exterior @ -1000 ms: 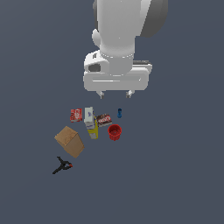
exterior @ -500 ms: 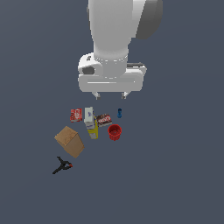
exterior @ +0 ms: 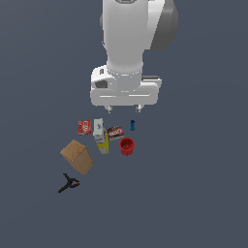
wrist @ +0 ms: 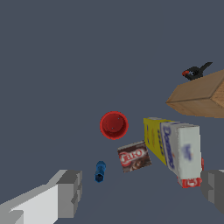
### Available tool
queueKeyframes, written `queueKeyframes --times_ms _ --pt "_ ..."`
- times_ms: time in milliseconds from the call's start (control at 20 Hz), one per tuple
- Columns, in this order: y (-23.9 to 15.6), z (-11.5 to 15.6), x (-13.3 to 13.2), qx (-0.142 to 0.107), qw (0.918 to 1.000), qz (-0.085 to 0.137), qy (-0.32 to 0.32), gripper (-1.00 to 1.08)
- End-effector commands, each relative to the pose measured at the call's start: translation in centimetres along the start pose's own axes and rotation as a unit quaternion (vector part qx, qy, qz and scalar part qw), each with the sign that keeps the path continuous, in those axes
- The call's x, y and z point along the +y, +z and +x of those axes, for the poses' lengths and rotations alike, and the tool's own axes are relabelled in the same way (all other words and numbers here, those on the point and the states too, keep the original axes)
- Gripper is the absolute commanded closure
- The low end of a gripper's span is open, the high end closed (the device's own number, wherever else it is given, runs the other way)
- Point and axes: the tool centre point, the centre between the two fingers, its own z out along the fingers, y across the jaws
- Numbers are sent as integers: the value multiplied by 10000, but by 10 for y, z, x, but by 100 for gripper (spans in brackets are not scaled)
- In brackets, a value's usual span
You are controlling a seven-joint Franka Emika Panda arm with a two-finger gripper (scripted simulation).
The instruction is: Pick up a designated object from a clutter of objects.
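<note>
The designated object, a tiny bright-blue knobbly piece, stands on the grey floor at the edge of the clutter of objects, just beyond the red cup and beside a brown packet. My gripper hangs above the floor a little short of the blue piece. It is open, its fingers wide apart with nothing between them.
White, yellow and red packets lie close together. A tan wooden block and a black clamp with red tips sit toward the exterior view's left.
The arm's hand has come down a little toward the clutter. The objects have not moved.
</note>
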Motion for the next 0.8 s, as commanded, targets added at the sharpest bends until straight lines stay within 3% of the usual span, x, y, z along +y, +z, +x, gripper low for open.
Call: queueKeyframes --times_ms 0,750 --pt "12 -3 -3 3 10000 -3 -44 -92" --pt "124 -53 -33 68 9987 -12 -510 -92"
